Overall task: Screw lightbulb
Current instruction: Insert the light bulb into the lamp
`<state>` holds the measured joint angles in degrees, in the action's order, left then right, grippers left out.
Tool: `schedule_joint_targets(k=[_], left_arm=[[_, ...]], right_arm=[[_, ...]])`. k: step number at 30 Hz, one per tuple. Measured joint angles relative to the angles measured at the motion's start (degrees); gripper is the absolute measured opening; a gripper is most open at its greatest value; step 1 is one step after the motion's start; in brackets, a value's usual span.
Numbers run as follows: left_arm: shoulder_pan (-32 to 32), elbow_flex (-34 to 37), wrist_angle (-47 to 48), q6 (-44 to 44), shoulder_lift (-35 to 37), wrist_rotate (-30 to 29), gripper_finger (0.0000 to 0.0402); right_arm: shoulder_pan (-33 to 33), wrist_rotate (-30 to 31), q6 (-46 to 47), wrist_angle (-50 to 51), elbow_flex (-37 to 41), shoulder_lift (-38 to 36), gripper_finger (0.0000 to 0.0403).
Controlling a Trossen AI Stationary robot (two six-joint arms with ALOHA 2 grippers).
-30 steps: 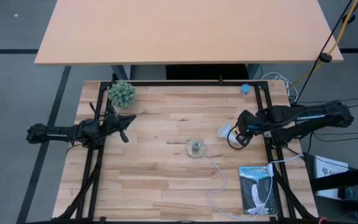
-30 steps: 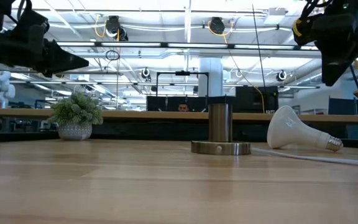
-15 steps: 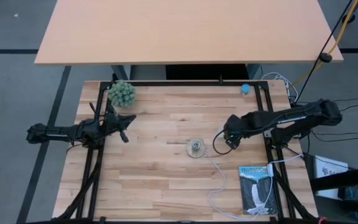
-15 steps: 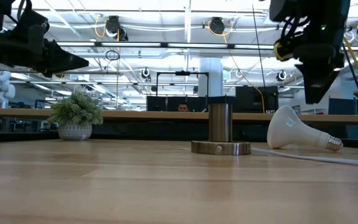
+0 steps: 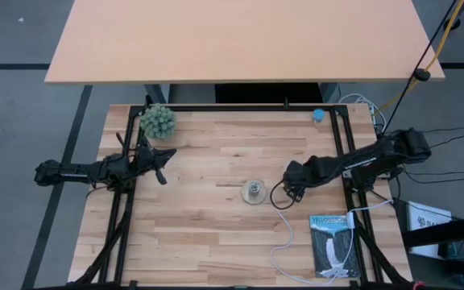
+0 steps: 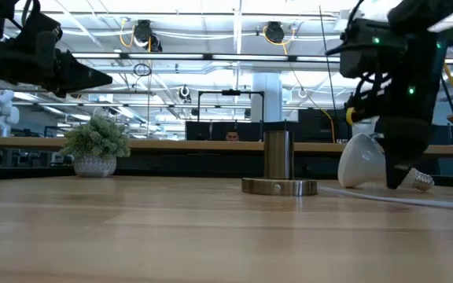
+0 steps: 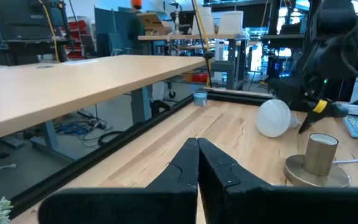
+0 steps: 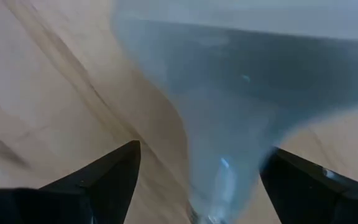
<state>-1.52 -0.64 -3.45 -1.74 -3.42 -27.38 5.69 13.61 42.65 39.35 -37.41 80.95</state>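
Note:
The white lightbulb (image 6: 362, 160) lies on its side on the table, right of the socket, with its silvery screw base (image 6: 422, 182) pointing toward the table's right edge. It also shows in the left wrist view (image 7: 273, 117). The metallic socket (image 5: 253, 192) stands upright at the table's middle on its round disc (image 6: 279, 187). My right gripper (image 5: 287, 190) is open and low over the bulb. Its fingers stand on either side of the bulb's tapering neck (image 8: 225, 163) with gaps showing. In the high view the gripper hides the bulb. My left gripper (image 5: 162, 166) is shut and empty at the table's left.
A white cord (image 5: 283, 229) runs from the socket toward the near edge. A booklet (image 5: 331, 245) lies at the near right. A small potted plant (image 5: 158, 121) stands at the far left and a small blue object (image 5: 318, 115) at the far right.
My right gripper has gone toward the table's left edge and a little toward the near edge, and has come down over the lightbulb, so that its open fingers now straddle the bulb. The bulb has stayed where it was.

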Motion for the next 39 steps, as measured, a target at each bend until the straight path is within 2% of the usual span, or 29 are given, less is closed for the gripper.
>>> schedule_joint_targets(k=[3,8,16,26,34,36,39], left_arm=[[0.0,0.02,0.0,0.0,0.02,-0.01,0.0],[0.0,0.0,0.0,0.0,0.02,0.0,0.0],[0.0,0.01,-0.01,0.0,0.0,0.0,0.0],[0.0,0.0,-0.01,0.0,0.02,0.0,0.0],[0.0,0.0,-0.02,0.0,0.02,0.0,0.0],[0.0,0.0,-0.02,0.0,0.01,-0.01,0.0],[0.0,0.0,-0.02,0.0,0.02,0.0,0.0]], right_arm=[[-0.22,0.39,0.15,-6.1,3.03,-0.3,0.03],[-1.08,1.66,0.05,-7.95,3.45,-0.27,0.0262],[-2.36,3.02,-0.47,-8.41,3.48,-0.11,0.0147],[-2.38,3.12,0.26,-7.54,3.35,-1.02,0.0147],[-2.18,3.72,0.4,-5.73,2.56,-10.48,0.0147],[-1.3,5.62,0.44,-6.12,2.56,-13.42,0.0147],[1.03,11.95,1.25,-8.26,2.56,-17.83,0.0147]])
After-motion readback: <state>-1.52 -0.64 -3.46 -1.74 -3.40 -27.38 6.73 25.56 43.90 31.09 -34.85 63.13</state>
